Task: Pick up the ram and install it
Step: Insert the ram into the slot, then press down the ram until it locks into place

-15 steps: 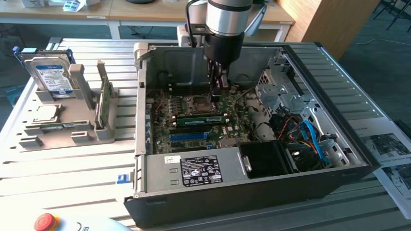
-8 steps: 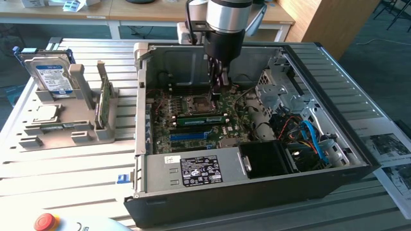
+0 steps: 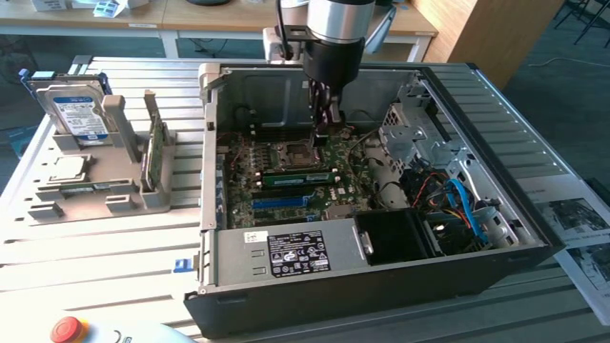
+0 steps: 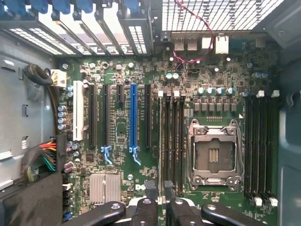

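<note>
Open black desktop PC case (image 3: 381,289) sits on the slatted grey metal tabletop (image 3: 105,250), from the middle to the edge on the exterior view's right. Green motherboard (image 4: 118,136) lies flat on the case floor.

The ram (image 3: 300,177), a long narrow green circuit-board stick with dark chips, stands on edge in a memory slot. It is just beside the silver-framed CPU socket (image 3: 291,152), on the side facing the long blue expansion slot (image 3: 281,202). It looks seated and level, and nothing is touching it.

The arm's black gripper (image 3: 326,132) hangs inside the case above the board, over the end of that slot bank toward the exterior view's right. It is clear of the ram. In the wrist view the fingertips (image 4: 150,186) stand a little apart with the end of the ram and its slot showing below in the gap, so it is released and empty.

The socket is empty with its contacts exposed. A second bank of black memory slots (image 4: 261,146) on the socket's other side is empty. A finned silver heatsink (image 4: 104,188) sits near the blue slot's end.

A silver power supply with a black label (image 3: 286,254) fills the near corner of the case, and blue cables (image 3: 462,204) bunch at the side on the exterior view's right.

A grey plastic holder (image 3: 124,200) is near the tabletop edge on the exterior view's left, well apart from the gripper. It carries:
- a boxy silver hard drive with a blue-white label (image 3: 76,111), upright
- a second green stick (image 3: 153,153), on edge
- a square silver chip (image 3: 62,169), flat

A red round button (image 3: 68,329) is at the near tabletop edge.
</note>
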`<state>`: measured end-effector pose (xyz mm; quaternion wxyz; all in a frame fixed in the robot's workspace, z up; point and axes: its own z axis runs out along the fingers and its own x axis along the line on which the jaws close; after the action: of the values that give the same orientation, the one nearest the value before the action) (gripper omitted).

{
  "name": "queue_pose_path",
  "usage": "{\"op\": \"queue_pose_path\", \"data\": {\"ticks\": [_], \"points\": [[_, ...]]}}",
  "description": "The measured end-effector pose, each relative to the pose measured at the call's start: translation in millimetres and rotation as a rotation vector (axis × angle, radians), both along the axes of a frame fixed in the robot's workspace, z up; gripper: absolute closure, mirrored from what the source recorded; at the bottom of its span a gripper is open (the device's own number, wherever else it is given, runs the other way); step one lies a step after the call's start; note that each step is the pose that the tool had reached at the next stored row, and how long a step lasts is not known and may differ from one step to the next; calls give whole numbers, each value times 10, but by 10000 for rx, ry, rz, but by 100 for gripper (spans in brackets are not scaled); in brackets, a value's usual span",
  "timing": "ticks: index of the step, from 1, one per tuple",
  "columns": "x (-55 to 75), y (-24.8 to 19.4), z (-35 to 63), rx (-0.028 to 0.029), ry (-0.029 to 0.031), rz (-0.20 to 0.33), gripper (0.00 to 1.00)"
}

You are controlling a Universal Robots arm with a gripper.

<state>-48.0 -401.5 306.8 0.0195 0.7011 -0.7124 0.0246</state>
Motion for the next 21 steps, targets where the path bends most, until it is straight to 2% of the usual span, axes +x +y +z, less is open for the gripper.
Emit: {"op": "queue_pose_path", "data": {"ticks": [9, 21], "points": [[0, 0, 77, -38, 17, 0, 81], [0, 0, 78, -38, 17, 0, 81]]}}
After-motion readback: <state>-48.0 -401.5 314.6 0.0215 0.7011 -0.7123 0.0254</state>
